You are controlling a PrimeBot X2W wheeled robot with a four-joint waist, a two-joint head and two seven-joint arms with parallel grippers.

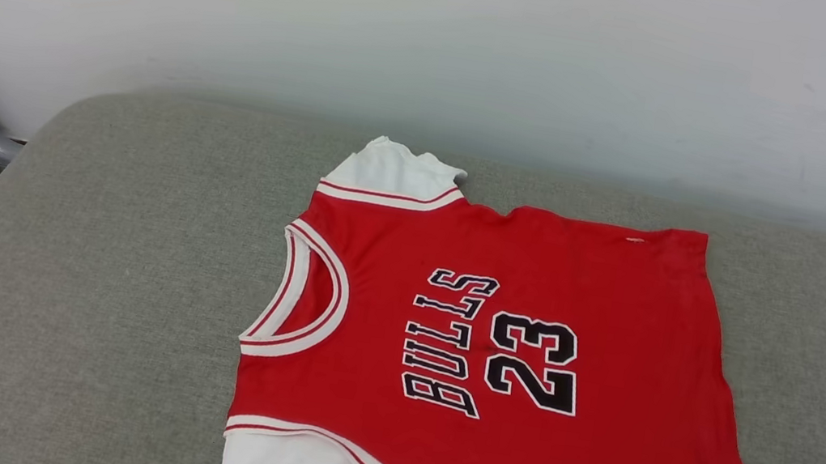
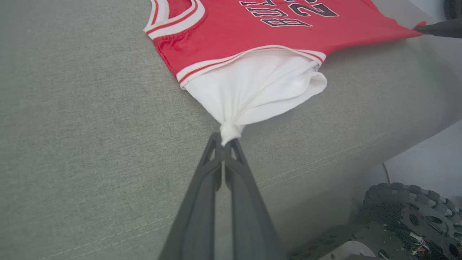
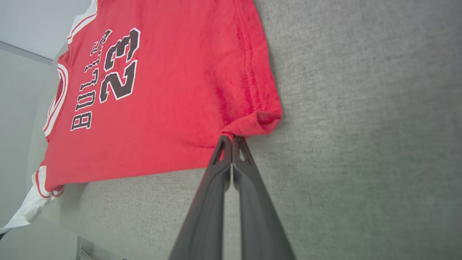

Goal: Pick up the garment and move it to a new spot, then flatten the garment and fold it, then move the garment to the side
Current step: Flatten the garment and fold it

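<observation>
On the left side, the left gripper (image 2: 224, 139) has its two dark fingers pressed together on the tip of the near white sleeve (image 2: 252, 86). The cloth is gathered into a small knot between them, and the sleeve is drawn out like a cone towards the fingers. In the middle, the garment (image 1: 493, 350) lies spread on the grey padded surface (image 1: 90, 257), chest side up, with the collar (image 1: 301, 293) towards the robot's left and the hem towards its right. The red body is almost flat, with only light wrinkles. On the right side, the right gripper (image 3: 231, 139) is also closed, pinching the near hem corner (image 3: 265, 121), which is pulled to a small point. I judge the garment to be light, thin and very soft: it has no stiffness, it follows every pull, and it may slip out of a shallow pinch. Good places to take it are the edges with double cloth, such as the sleeve end or the hem corner, always with two grips well apart so that it does not fold on itself
</observation>
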